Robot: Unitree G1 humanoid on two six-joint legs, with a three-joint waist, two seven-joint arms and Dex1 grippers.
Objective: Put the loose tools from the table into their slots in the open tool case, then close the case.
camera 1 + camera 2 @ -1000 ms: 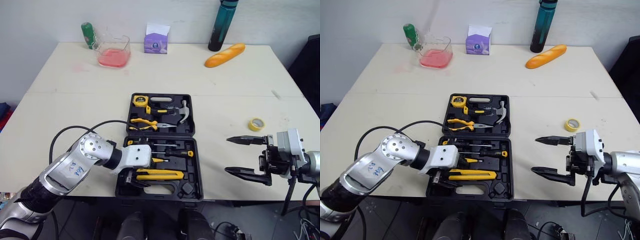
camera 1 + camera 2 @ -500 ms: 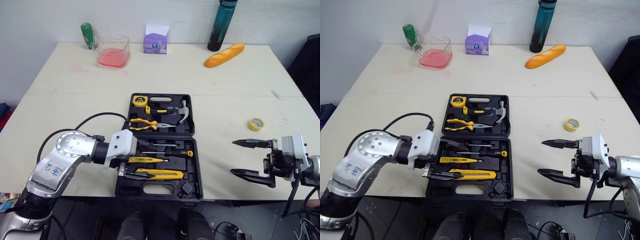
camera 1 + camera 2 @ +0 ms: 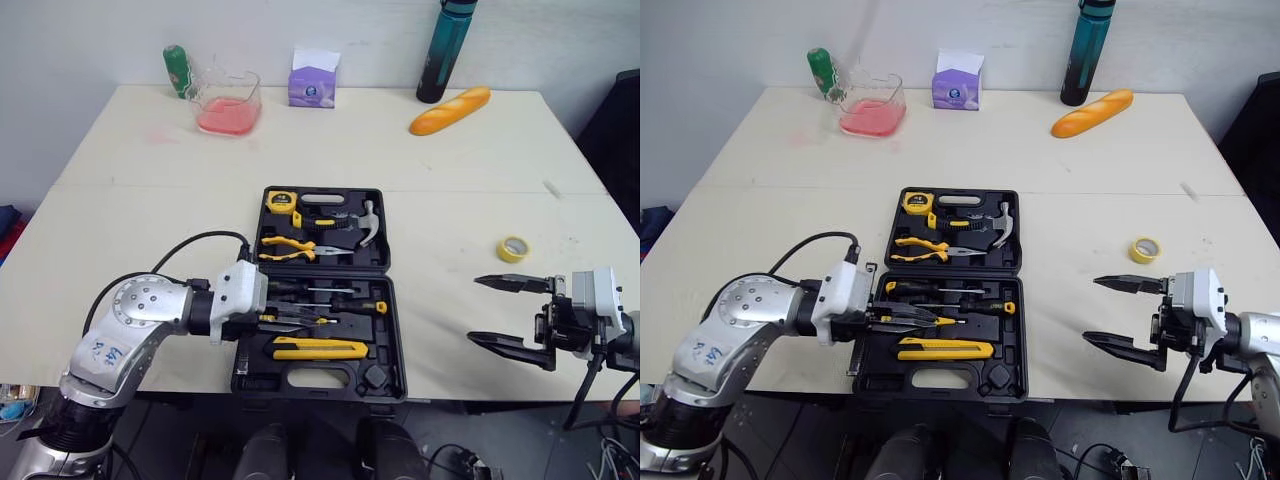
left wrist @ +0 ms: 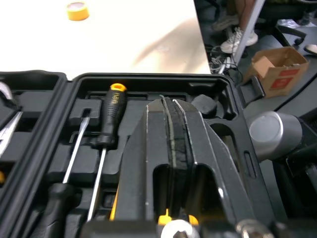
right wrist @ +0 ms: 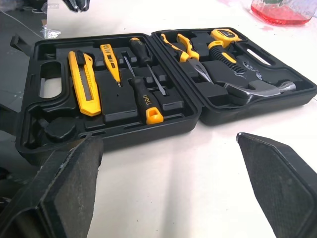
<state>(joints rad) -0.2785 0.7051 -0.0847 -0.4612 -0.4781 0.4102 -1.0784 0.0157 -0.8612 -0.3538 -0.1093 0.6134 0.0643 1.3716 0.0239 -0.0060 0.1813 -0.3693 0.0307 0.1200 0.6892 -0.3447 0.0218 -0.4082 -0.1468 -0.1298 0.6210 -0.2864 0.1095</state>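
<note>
The black tool case (image 3: 386, 240) lies open at the table's front middle. It holds a tape measure (image 3: 280, 201), pliers (image 3: 287, 247), a hammer (image 3: 365, 222), a screwdriver (image 3: 345, 306) and a yellow utility knife (image 3: 318, 349). My left gripper (image 3: 290, 318) hovers low over the near half's left side, its fingers (image 4: 173, 144) shut together with nothing seen between them. A yellow tape roll (image 3: 513, 248) lies loose on the table to the right. My right gripper (image 3: 510, 312) stands open just in front of the roll, apart from it, facing the case (image 5: 29, 144).
Along the table's far edge stand a green bottle (image 3: 176, 68), a clear tub of red liquid (image 3: 226, 102), a purple box (image 3: 312, 80), a teal bottle (image 3: 445, 50) and a bread loaf (image 3: 449, 110). The table's front edge runs just before the case.
My left gripper rose from the utility knife and shut its fingers. My right gripper drifted slightly to the right, still open.
</note>
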